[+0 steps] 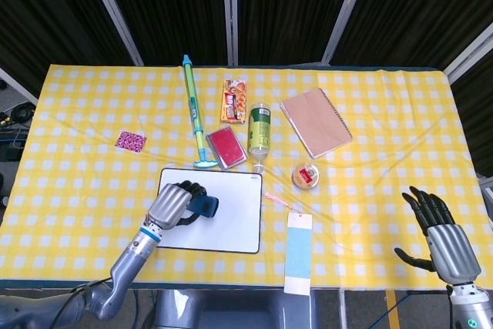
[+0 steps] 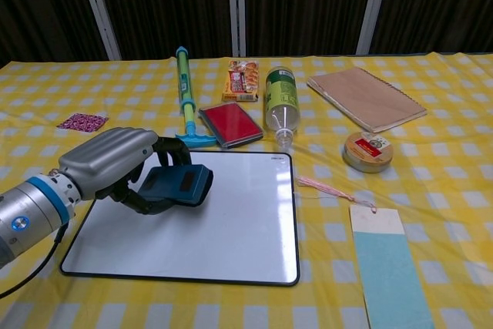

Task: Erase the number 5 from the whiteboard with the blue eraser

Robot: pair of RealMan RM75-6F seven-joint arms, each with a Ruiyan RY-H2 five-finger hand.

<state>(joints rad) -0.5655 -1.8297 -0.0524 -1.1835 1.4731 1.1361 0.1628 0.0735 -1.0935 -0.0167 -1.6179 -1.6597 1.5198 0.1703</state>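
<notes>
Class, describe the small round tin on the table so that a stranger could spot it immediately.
Start at the white rectangular whiteboard near the front edge of the yellow checked tablecloth. Just beyond its far right corner sits a small round tin with a red-and-white label. It is the only round, flat container there.

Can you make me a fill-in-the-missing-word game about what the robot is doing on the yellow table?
1. The left hand holds a blue ____ over the whiteboard.
2. The green bottle is lying on its ____.
3. The right hand holds ____.
4. The tablecloth is checked white and ____.

Missing words: eraser; side; nothing; yellow
</notes>
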